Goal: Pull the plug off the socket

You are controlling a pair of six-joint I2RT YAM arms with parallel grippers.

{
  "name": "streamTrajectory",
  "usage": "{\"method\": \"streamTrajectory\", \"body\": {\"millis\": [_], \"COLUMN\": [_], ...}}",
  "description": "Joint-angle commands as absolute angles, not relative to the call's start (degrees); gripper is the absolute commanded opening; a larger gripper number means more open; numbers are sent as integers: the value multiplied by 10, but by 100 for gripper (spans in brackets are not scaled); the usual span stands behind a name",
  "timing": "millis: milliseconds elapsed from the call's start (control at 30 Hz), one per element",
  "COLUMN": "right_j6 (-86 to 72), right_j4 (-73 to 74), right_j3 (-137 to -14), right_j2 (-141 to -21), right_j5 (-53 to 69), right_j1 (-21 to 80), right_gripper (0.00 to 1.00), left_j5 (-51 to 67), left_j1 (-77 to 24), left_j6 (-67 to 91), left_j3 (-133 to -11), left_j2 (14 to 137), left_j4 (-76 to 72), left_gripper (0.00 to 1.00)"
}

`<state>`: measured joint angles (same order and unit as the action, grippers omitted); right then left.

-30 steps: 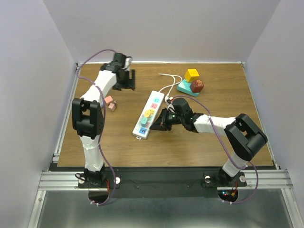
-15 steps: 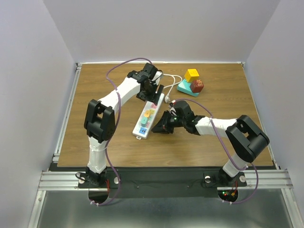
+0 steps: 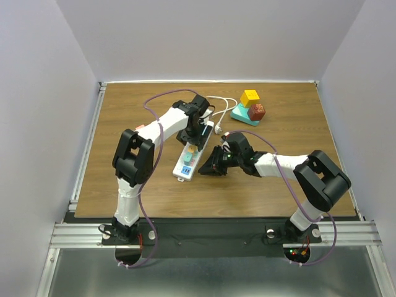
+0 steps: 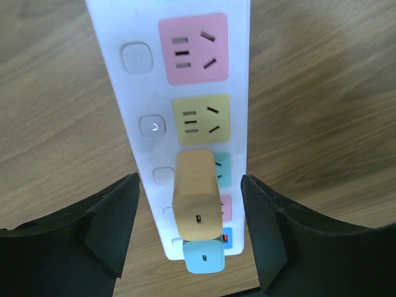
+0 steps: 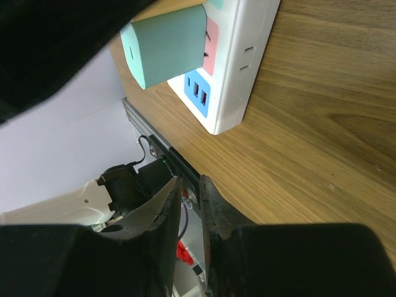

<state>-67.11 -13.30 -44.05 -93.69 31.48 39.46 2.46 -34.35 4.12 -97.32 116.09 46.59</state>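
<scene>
The jaws of the left gripper [image 3: 189, 137] are standing wide apart over the power strip [image 3: 184, 173], which is lying on the table [image 3: 124, 179], with the right gripper [image 3: 206, 169] sitting beside it. In the left wrist view, the left fingers [image 4: 105, 229] are flanking the orange plug [image 4: 197, 201] without touching it. In the right wrist view, the right fingers [image 5: 158, 216] are barely parted and gripping nothing. With nothing pinning it, the strip is risking lifting along with the plug

White arm links [image 3: 166, 117], black joints [image 3: 133, 162], purple cables [image 3: 166, 93].
</scene>
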Motion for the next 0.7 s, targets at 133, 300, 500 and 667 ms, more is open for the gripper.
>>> {"method": "streamTrajectory", "body": {"millis": [133, 300, 500, 667], "right_j6": [-667, -666, -667, -687], "right_j4": [-145, -145, -146, -181], "right_j3": [-453, -455, -459, -463], "right_j2": [-948, -953, -952, -946], "right_j5": [316, 317, 317, 322], "right_j1": [398, 397, 397, 397], "right_gripper": [24, 24, 23, 21], "left_j5": [32, 55, 62, 89], "left_j1": [-350, -351, -351, -351], "left_j6": [44, 44, 76, 155], "left_j3": [-966, -976, -992, -1020], "left_j2": [1156, 1173, 1197, 1207], "left_j4": [482, 483, 474, 439], "left_gripper": [55, 0, 0, 0]}}
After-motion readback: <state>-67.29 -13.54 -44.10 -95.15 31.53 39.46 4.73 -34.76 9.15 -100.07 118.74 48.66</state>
